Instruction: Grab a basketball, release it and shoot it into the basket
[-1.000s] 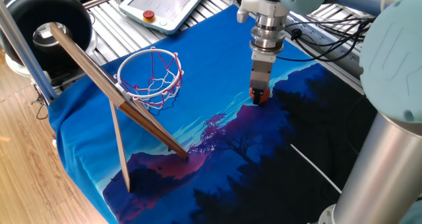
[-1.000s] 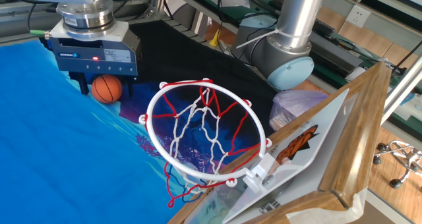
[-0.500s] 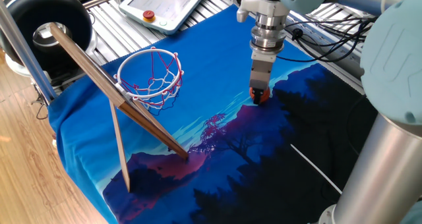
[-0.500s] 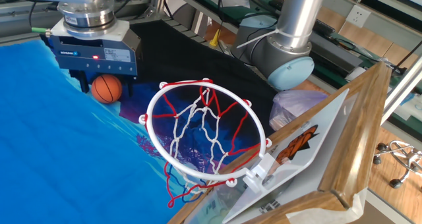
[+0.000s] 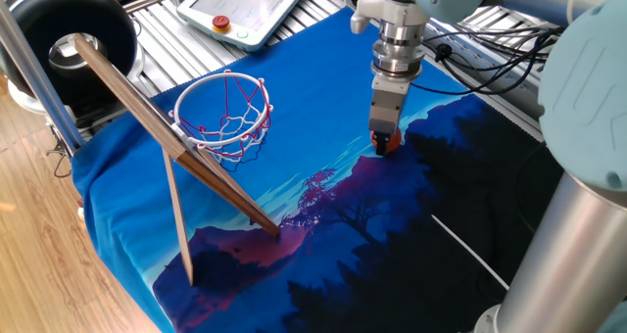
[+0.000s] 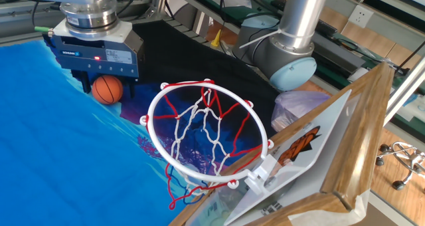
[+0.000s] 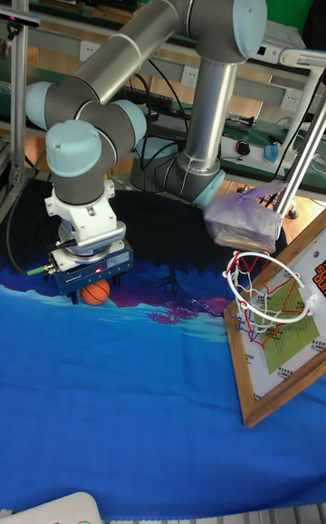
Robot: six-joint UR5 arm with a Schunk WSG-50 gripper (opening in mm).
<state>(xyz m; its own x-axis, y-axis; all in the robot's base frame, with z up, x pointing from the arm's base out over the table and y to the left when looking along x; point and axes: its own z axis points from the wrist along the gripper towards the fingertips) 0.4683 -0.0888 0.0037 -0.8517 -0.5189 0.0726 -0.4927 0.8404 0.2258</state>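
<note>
The basketball [image 6: 107,90] sat low on the blue printed cloth [image 5: 294,137] that covered the tabletop, right between the two fingers of my claw [image 6: 106,88]. In the other fixed view my dark fingers [image 6: 84,84] stood on either side of the orange ball, and in the tall fixed view the ball [image 7: 95,291] showed just under the claw body. I could not tell whether the fingers were pressing the ball or only standing beside it, nor whether the ball was touching the cloth. From one fixed view only a sliver of orange [image 5: 388,145] peeked out at the tip of my claw [image 5: 384,142], which pointed straight down from the wrist.

The basket [image 5: 223,115] stood well apart from me, across the cloth, its white ring carrying the red-and-white net and fixed to a thin wooden backboard [image 5: 147,113] that leaned on a stick leg [image 5: 177,220]. Beyond the backboard sat a large black round tub [image 5: 69,24]. A white teach pendant [image 5: 250,5] with a small red button [image 5: 222,23] lay at the far edge of the cloth.
</note>
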